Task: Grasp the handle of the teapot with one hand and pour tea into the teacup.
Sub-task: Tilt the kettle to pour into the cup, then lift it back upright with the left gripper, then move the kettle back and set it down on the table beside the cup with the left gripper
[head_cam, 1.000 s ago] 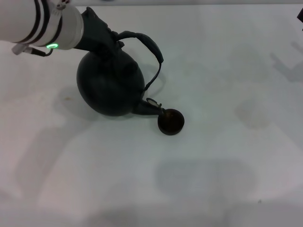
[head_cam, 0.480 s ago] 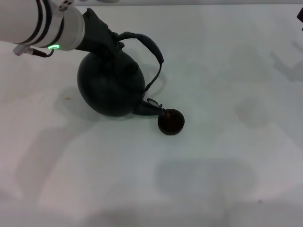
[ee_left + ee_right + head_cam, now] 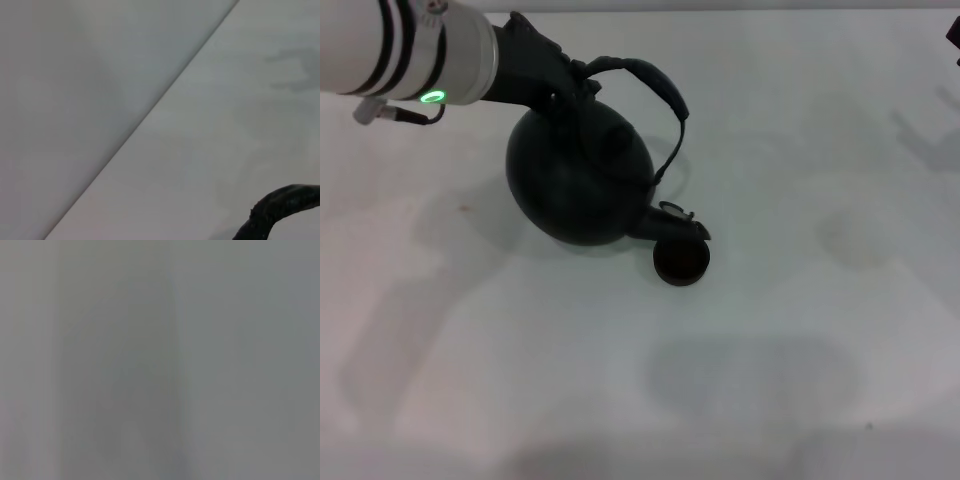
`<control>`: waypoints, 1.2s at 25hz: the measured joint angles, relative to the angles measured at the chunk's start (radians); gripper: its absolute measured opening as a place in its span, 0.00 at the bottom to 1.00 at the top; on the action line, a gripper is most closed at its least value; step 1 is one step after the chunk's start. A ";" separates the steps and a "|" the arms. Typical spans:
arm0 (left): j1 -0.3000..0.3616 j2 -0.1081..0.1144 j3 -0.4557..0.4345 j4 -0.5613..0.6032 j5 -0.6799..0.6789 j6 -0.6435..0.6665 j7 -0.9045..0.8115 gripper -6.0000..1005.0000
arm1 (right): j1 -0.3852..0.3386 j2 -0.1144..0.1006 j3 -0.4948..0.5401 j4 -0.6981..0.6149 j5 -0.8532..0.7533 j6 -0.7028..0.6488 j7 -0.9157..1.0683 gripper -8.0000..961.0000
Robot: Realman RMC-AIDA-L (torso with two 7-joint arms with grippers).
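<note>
In the upper left of the head view, the robot's white left arm, ringed with black bands and showing a small green light, reaches in over a pale bench (image 3: 790, 380). Its dark left end effector (image 3: 560, 82) is clamped on the near end of the handle (image 3: 655, 85), the arched black hoop above the teapot (image 3: 582, 178). The round matte black teapot sits left of centre, tipped toward the lower right, so its short spout (image 3: 675, 222) hangs directly over the far rim of the teacup (image 3: 680, 262), a tiny dark cup just below centre of the frame. The pour looks to be over, though no liquid can be made out. To do this step well, the tilt should likely decrease slowly, with the spout tip held over the middle of the cup rather than its edge, since the cup is small and light and a bump from the spout could slide it or spill it. The left wrist view shows only a curve of the handle against the bench. The right end effector is barely in sight at the upper right edge of the head view. No brands, labels or writing can be read anywhere.
</note>
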 joint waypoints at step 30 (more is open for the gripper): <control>0.291 0.007 -0.392 -0.511 -1.049 -0.089 0.985 0.15 | -0.007 -0.001 -0.012 0.000 -0.009 0.023 0.026 0.88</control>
